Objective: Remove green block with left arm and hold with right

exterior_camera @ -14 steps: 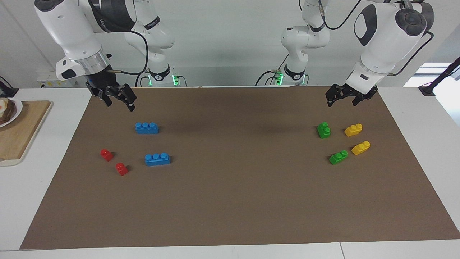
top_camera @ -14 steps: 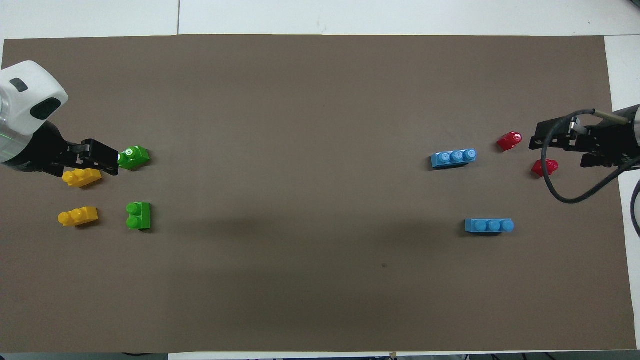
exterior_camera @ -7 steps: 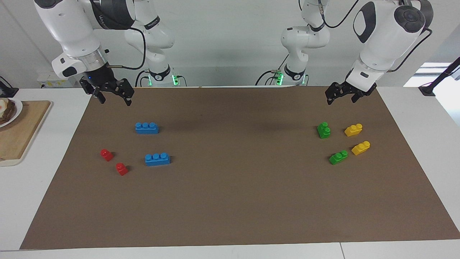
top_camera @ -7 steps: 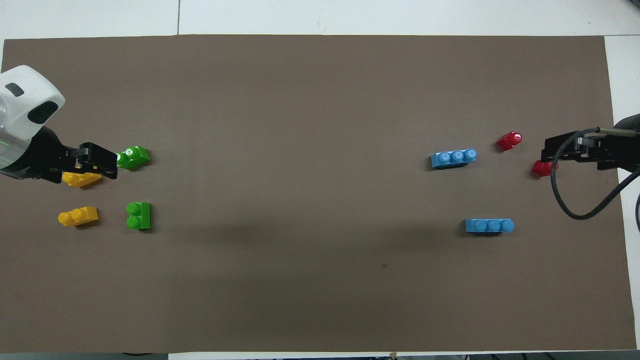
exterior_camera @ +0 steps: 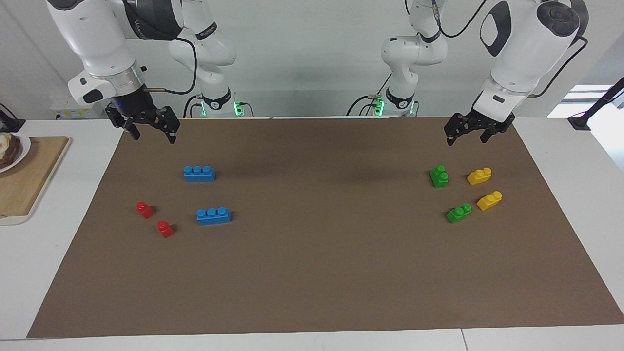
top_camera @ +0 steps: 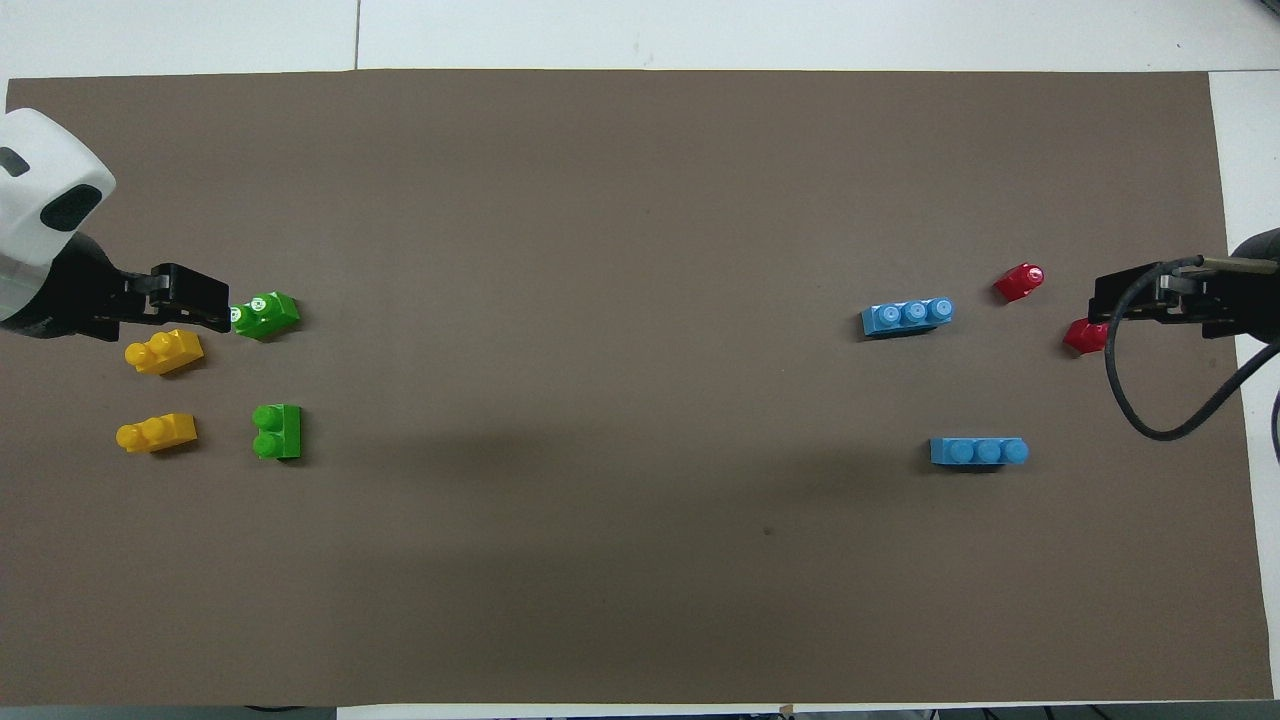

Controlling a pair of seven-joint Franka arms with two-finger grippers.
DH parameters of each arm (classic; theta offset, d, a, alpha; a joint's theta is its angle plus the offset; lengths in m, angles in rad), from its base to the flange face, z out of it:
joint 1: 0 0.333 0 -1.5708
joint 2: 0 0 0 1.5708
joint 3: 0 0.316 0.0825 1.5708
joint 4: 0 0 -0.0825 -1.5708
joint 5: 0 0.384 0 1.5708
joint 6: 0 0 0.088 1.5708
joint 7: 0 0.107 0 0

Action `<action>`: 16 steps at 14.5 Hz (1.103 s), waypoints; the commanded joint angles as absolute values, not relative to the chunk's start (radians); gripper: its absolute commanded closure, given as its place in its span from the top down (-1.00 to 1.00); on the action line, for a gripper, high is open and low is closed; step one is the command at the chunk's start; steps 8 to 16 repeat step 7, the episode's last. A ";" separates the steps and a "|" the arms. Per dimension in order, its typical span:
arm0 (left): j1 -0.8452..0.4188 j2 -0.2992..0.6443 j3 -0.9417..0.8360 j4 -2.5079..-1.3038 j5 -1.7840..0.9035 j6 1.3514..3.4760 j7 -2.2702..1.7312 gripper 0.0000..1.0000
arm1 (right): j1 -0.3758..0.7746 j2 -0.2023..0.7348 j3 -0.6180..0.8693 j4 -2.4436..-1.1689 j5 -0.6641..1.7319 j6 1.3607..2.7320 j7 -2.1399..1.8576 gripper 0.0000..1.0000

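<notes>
Two green blocks lie on the brown mat [exterior_camera: 312, 273] at the left arm's end: one [exterior_camera: 439, 176] [top_camera: 277, 431] nearer the robots, the other [exterior_camera: 458, 213] [top_camera: 268, 314] farther from them. My left gripper [exterior_camera: 465, 139] [top_camera: 205, 300] hangs open and empty in the air over the mat's edge. In the overhead view it lines up beside the farther green block without touching it. My right gripper [exterior_camera: 153, 137] [top_camera: 1120, 300] also hangs open and empty, over the mat at the right arm's end, above the blue and red bricks.
Two yellow bricks [exterior_camera: 479, 176] [exterior_camera: 489, 200] sit beside the green blocks. Two blue three-stud bricks [exterior_camera: 199, 173] [exterior_camera: 213, 216] and two red bricks [exterior_camera: 145, 209] [exterior_camera: 165, 228] lie at the right arm's end. A wooden board [exterior_camera: 24, 180] with a plate rests off the mat.
My right gripper has risen and drawn back toward its end of the table. My left gripper has shifted slightly, uncovering a yellow brick in the overhead view. No brick has moved.
</notes>
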State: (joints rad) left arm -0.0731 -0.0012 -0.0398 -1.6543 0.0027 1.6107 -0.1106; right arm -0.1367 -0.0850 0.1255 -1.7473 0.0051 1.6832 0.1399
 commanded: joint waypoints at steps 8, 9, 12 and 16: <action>-0.077 -0.026 -0.035 -1.672 0.015 1.652 -0.123 1.00 | -0.149 -0.080 0.132 -1.729 -0.015 1.664 0.089 1.00; -0.077 -0.026 -0.035 -1.672 0.015 1.652 -0.123 1.00 | -0.149 -0.080 0.132 -1.729 -0.015 1.664 0.089 1.00; -0.077 -0.026 -0.035 -1.672 0.015 1.652 -0.123 1.00 | -0.149 -0.080 0.132 -1.729 -0.015 1.664 0.089 1.00; -0.077 -0.026 -0.035 -1.672 0.015 1.652 -0.123 1.00 | -0.149 -0.080 0.132 -1.729 -0.015 1.664 0.089 1.00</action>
